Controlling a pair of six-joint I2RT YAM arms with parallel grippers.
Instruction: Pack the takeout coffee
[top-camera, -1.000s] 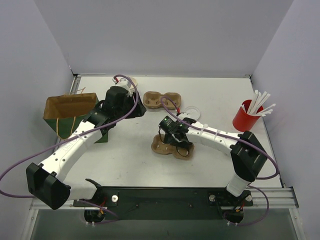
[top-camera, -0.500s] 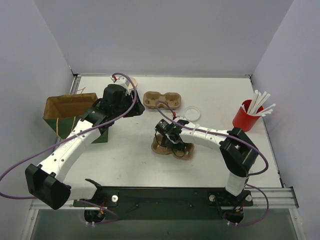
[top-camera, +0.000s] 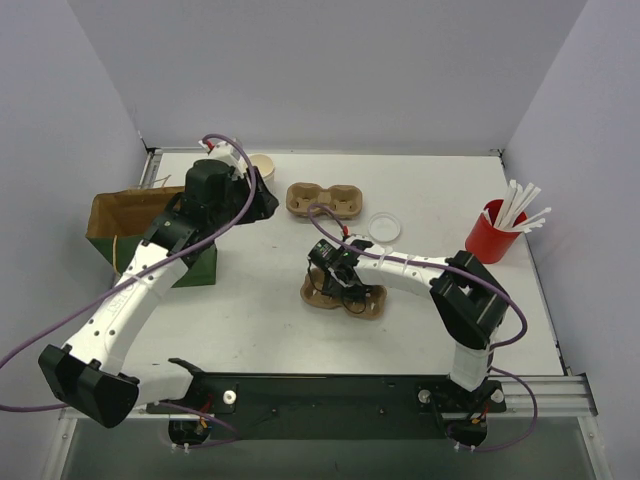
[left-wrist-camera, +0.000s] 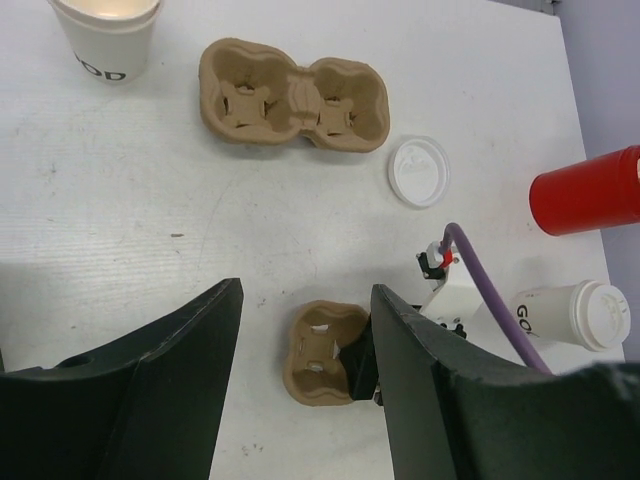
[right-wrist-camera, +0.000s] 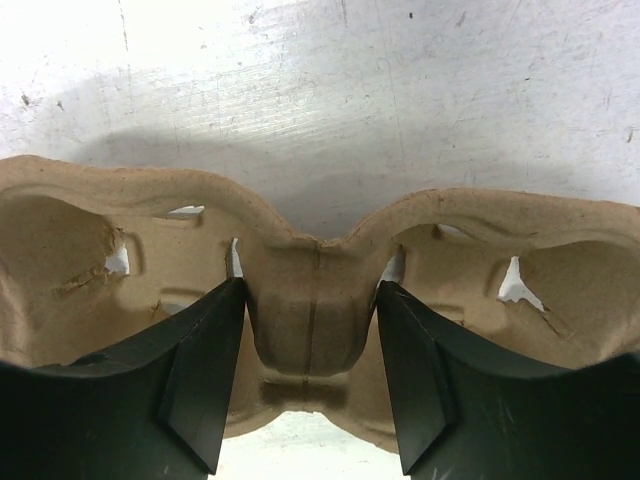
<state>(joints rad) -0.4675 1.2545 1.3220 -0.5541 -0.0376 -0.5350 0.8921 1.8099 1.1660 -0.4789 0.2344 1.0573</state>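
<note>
The table (top-camera: 250, 320) carried two arms. The left arm (top-camera: 140, 290) reached to the far left corner and the right arm (top-camera: 430, 270) bent in toward the middle. One green paper bag (top-camera: 120, 212) stood open at the left edge, and only the overhead view showed it.

There were two cardboard carriers. The far carrier (top-camera: 323, 200) lay empty near the back. The near carrier (top-camera: 368, 303) lay at the centre, half under the right gripper (right-wrist-camera: 310, 290). That wrist's camera showed what the overhead view hid: the fingers stood partly open, astride the narrow neck between the two empty wells and close against its sides. Whether they pressed on it could not be told. The left gripper (left-wrist-camera: 305, 290) hung high with its fingers spread wide and nothing between them.

One red cup (top-camera: 488, 242) of white straws (top-camera: 520, 205) stood at the right.

Two coffee cups were counted. The open cup (top-camera: 262, 165) stood at the back, just beside the left wrist. The lidded cup (left-wrist-camera: 570, 315) appeared only in the left wrist view, to the right of the right arm and nearer than the red cup. Neither cup sat in a carrier. One loose lid (top-camera: 384, 227) lay flat between the far carrier and the red cup.
</note>
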